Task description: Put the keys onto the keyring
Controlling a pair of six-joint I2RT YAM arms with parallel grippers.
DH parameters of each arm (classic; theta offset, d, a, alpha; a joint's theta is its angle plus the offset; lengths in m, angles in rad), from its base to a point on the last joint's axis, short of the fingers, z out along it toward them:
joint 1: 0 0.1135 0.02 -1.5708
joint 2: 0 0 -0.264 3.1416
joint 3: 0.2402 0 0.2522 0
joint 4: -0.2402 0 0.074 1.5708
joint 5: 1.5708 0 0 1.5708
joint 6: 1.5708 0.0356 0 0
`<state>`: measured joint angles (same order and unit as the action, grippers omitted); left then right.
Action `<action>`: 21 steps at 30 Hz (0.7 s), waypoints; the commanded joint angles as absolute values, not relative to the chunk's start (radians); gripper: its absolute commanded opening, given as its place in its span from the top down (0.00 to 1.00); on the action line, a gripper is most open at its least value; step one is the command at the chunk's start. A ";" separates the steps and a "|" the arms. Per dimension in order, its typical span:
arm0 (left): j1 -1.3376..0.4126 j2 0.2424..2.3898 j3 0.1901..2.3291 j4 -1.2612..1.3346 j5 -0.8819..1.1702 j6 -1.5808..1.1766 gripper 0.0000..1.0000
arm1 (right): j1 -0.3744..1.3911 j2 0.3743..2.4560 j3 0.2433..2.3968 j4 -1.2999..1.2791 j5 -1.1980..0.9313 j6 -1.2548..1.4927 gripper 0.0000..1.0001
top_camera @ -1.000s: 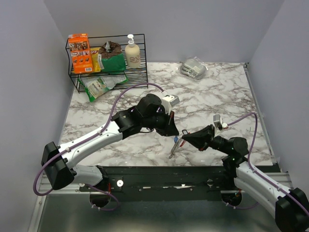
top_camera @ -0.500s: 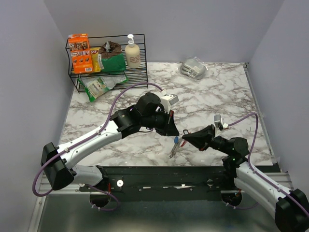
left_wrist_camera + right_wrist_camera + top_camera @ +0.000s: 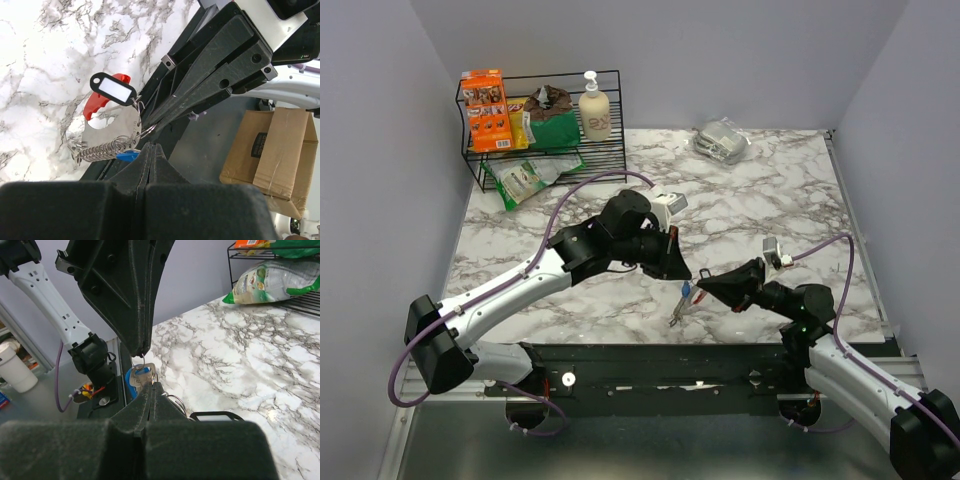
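Threading is judged in hand: over the surface's (image 3: 770, 210) near edge, the keyring (image 3: 102, 149) is pinched in the left gripper (image 3: 151, 147) and the right gripper's tips are at its wire ring, so a fine sliding alignment is needed.

The left gripper (image 3: 150, 148) has its jaws pressed together. Just beyond its tips is the wire ring of the keyring (image 3: 102, 149). Left of the tips hang a blue-headed key (image 3: 128, 156), a silver key (image 3: 112, 126), a red clip (image 3: 100, 103) and a black tag (image 3: 113, 88). From ahead and to the right, the right gripper (image 3: 154, 122), also closed, reaches the same ring. Which one grips it is unclear. A cardboard box (image 3: 275, 150) lies far right.
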<state>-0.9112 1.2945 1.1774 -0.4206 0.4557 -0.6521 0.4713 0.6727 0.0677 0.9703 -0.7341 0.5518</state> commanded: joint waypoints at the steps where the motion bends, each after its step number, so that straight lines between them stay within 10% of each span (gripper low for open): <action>1: -0.902 1.289 1.151 -0.425 0.462 -0.669 1.00 | 0.476 0.660 0.058 1.014 -0.713 0.540 0.99; 21: -0.900 1.307 1.103 -0.318 0.500 -0.713 1.00 | 0.476 0.675 0.054 1.028 -0.719 0.541 1.00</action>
<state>-0.9031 1.2949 1.1038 -0.3527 0.4667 -0.7040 0.4713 0.6796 0.0639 0.9718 -0.7341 0.5510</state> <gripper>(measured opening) 0.009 0.011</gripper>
